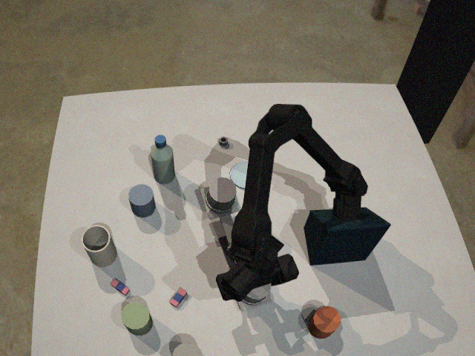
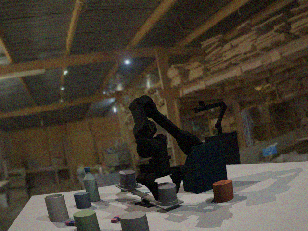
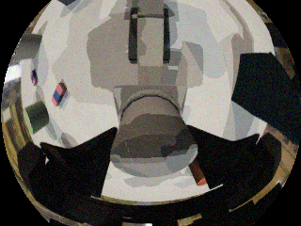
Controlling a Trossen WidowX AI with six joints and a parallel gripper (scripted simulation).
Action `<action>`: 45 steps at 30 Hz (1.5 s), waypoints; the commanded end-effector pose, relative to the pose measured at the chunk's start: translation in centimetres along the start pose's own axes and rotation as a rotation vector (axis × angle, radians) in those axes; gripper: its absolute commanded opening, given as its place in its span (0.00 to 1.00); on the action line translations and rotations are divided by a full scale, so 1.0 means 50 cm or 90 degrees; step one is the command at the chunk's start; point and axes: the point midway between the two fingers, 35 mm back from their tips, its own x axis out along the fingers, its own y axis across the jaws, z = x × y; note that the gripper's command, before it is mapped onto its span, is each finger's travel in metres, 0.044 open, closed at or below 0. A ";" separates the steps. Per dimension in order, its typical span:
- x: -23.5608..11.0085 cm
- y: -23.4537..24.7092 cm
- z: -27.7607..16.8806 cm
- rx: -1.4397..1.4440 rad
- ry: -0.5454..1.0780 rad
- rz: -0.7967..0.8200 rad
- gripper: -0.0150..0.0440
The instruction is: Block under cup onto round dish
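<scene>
Exterior view, near edge first: a grey cylinder (image 2: pixel 134 221) and a green cylinder (image 2: pixel 86 220) stand at the front of the bench (image 2: pixel 261 206), with a small red-and-blue block (image 2: pixel 114 219) between them and a second such block (image 2: pixel 70 223) toward the left corner. Behind these, an open grey tube (image 2: pixel 56 207) stands near the left edge, and an orange cylinder (image 2: pixel 223 190) stands right of centre.

Mid-bench, the balance (image 2: pixel 147 197) carries two grey cups. The near cup (image 2: pixel 167 192) sits on its pad on the lower end. The gripper (image 2: pixel 166 186) is down around this cup, one finger (image 2: pixel 152 186) on each side; jaws spread wide, not yet closed on it, nothing grasped. The wrist view confirms the cup (image 3: pixel 152 127) centred between the dark fingers. The hidden block cannot be seen.

Beyond, the far cup (image 2: pixel 127 178) stands on the raised end. The dish (image 1: pixel 239 174), pale blue, lies just past it, partly covered by the arm. A blue cylinder (image 2: pixel 82 199) and a bottle (image 2: pixel 91 185) stand toward the left edge. The dark base box (image 2: pixel 205 169) stands behind the arm, toward the right edge.
</scene>
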 end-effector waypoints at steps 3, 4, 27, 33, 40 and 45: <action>0.002 0.000 0.001 -0.003 -0.003 0.002 0.83; 0.002 0.000 0.001 -0.003 -0.003 0.002 0.82; -0.033 0.008 -0.003 -0.003 -0.001 0.003 0.25; -0.048 0.010 -0.004 -0.004 0.000 0.003 0.25; -0.065 0.012 -0.005 -0.004 0.001 0.003 0.25; -0.077 0.013 -0.005 -0.004 0.001 0.003 0.25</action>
